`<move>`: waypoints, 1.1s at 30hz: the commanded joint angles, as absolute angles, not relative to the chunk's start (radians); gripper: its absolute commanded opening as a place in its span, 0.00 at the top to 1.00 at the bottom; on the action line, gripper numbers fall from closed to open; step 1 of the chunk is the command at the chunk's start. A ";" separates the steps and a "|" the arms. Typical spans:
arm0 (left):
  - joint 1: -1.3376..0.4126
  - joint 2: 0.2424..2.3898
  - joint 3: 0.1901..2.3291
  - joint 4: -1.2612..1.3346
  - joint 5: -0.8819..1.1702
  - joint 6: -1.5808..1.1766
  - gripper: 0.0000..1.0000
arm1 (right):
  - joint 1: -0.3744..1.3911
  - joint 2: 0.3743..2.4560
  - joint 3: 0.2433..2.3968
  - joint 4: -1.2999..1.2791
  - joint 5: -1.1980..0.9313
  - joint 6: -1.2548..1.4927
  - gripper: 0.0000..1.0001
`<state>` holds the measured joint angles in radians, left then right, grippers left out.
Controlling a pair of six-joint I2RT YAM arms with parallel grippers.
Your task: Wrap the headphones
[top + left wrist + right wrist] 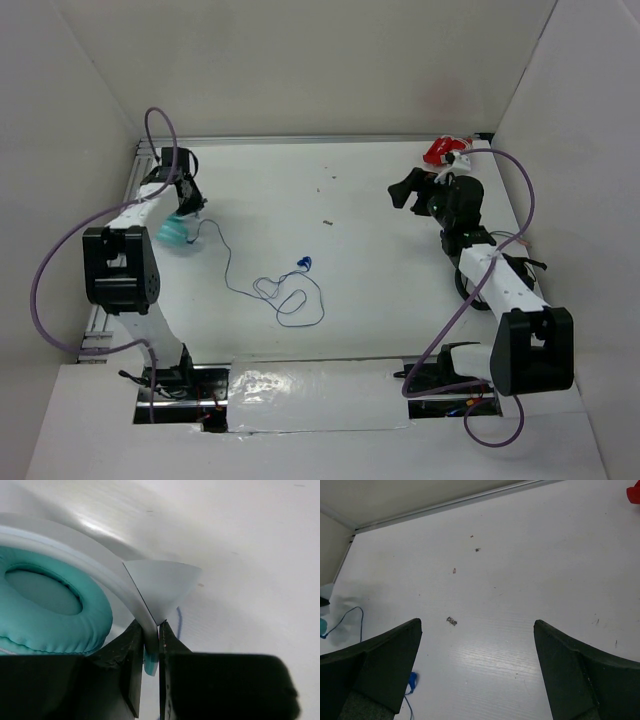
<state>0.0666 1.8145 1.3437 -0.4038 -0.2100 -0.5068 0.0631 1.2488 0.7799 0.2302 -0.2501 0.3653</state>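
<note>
L tool (151, 641) pinched on headphones (50, 607) headband (102, 575) at far-left tabletop (380, 280), R tool (477, 625) wide & empty; grip firm, R should fetch loose cord (290, 300) w/o tangling.

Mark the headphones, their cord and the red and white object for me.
headphones (92, 617), left wrist view, on the teal ear cushion.
cord (303, 263), top external view, on its blue end piece.
red and white object (443, 150), top external view, on its red part.
</note>
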 commanded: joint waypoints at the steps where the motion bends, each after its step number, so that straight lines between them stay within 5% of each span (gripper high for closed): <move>1: 0.019 1.659 1.319 -0.330 -0.082 -0.401 1.00 | 0.069 1.194 0.807 0.261 -0.276 0.364 0.00; 7: -0.169 1.473 1.198 -0.221 0.144 -0.172 1.00 | 0.071 1.219 0.862 0.218 -0.403 0.393 0.00; 13: -0.316 1.336 1.033 -0.134 0.600 0.102 1.00 | 0.083 1.262 0.913 0.224 -0.691 0.413 0.00; 18: -0.420 1.334 0.997 -0.127 0.617 0.121 1.00 | 0.181 1.270 0.948 0.212 -0.836 0.408 0.00; 33: -0.699 1.417 1.040 -0.086 0.393 0.140 1.00 | 0.410 1.529 1.081 0.080 -0.735 0.491 0.04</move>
